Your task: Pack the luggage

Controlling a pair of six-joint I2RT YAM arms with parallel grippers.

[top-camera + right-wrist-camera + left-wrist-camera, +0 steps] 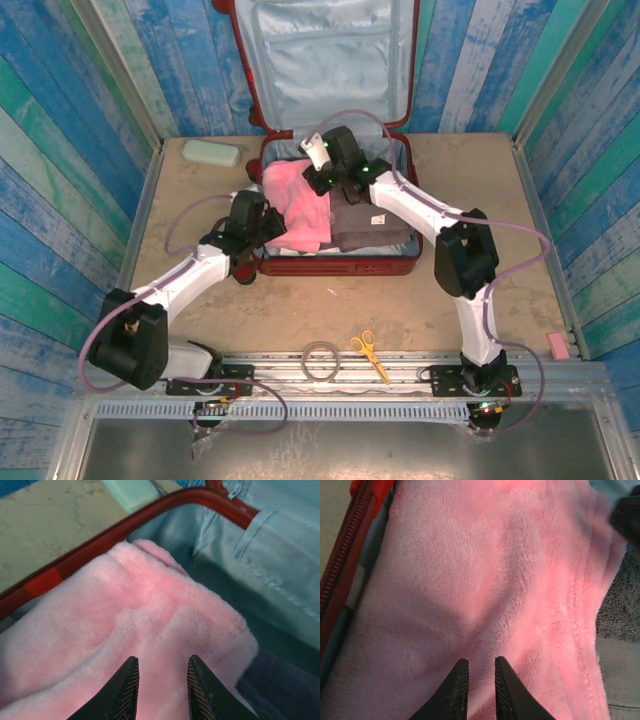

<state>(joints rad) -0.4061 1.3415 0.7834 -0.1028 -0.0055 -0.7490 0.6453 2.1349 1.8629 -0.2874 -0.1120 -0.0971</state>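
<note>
The luggage (340, 268) lies open in the middle of the table, its lid (330, 60) propped up at the back with pale blue lining showing. Inside, a pink fleece blanket (300, 205) fills the left half, beside a folded grey garment (370, 225). My left gripper (268, 228) is at the blanket's left edge. Its fingers stand close together with a ridge of fleece (495, 570) between them (481, 662). My right gripper (318, 170) is at the blanket's far corner, its fingers part open above the fleece (140, 605). The red rim (100, 542) runs just beyond.
A pale green block (211, 152) lies on the table left of the suitcase. Yellow-handled scissors (370, 352) and a grey ring (320, 360) sit near the front rail. A small pink item (558, 345) rests at the right edge. Blue plank walls enclose the table.
</note>
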